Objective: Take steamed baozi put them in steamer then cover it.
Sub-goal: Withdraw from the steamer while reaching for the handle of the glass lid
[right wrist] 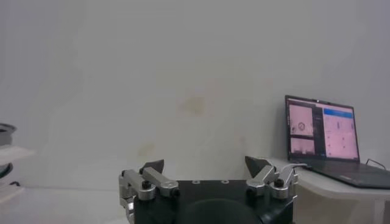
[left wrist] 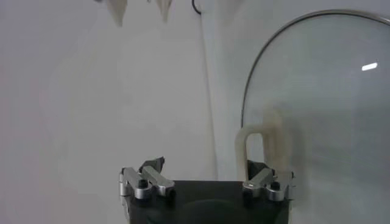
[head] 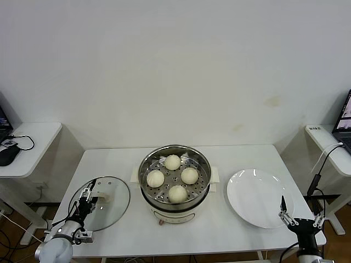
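Loaded: 4 baozi (head: 172, 161) in steamer (head: 174, 178). Outstanding: cover (head: 107, 201), table's front-left corner; left gripper (head: 86, 198) spread, seemingly astride its handle (left wrist: 263, 146), ungripped.

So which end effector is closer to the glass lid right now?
Left. The left end effector is at the lid, by its handle; the right end effector is across the table over the plate.

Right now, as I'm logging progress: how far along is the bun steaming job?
Done: all four steamed baozi sit in the steamer. In hand: the left gripper is at the cover handle on the table, not visibly gripping. Left: lift and place it. The right gripper waits open by the plate.
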Motion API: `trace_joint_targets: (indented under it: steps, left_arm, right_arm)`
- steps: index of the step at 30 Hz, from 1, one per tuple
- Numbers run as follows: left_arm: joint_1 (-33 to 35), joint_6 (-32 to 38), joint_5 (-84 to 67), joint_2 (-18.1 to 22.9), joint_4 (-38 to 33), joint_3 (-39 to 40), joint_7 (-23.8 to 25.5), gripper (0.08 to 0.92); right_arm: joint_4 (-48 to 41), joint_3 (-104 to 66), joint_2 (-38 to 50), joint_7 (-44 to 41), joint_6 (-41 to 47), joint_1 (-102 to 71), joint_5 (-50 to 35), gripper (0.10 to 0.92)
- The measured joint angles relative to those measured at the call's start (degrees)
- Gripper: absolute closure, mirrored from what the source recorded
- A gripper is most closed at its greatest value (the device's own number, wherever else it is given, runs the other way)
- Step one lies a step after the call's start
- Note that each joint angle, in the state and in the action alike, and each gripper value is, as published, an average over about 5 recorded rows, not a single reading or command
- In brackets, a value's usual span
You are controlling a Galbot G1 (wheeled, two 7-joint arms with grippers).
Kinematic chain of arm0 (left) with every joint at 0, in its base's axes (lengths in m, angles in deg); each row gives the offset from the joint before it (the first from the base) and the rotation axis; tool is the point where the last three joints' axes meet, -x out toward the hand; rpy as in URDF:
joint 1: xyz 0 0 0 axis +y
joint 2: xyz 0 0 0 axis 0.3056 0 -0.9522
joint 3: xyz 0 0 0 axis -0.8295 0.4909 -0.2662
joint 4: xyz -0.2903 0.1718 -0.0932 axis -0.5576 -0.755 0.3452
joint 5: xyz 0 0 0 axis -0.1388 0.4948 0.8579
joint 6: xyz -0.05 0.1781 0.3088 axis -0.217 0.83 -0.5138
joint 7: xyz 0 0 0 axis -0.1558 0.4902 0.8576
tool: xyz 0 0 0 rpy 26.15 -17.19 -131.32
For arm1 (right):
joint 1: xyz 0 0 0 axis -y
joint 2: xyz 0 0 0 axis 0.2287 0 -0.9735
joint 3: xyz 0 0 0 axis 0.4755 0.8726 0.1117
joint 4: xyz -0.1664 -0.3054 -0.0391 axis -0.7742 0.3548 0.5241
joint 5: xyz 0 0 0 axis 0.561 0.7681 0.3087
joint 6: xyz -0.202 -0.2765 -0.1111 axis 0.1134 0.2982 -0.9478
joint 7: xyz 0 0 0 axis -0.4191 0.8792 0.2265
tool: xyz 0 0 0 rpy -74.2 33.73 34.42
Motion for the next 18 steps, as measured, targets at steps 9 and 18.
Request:
trace_joint_targets:
  steps: [9,18]
  left_arm:
    - [-1.9,1.2,0.7,0.2,3.1,0.2,-0.3,0.519]
    - [-3.3,2.1,1.1,0.5,5.9,0.5,-0.9,0.778]
  right_arm:
    - [-0.1,0.1,0.1,-0.2,0.0,0.0,0.0,0.203]
    - [0.2,0.1,-0.2,-0.3,0.0,-0.4,0.0,0.203]
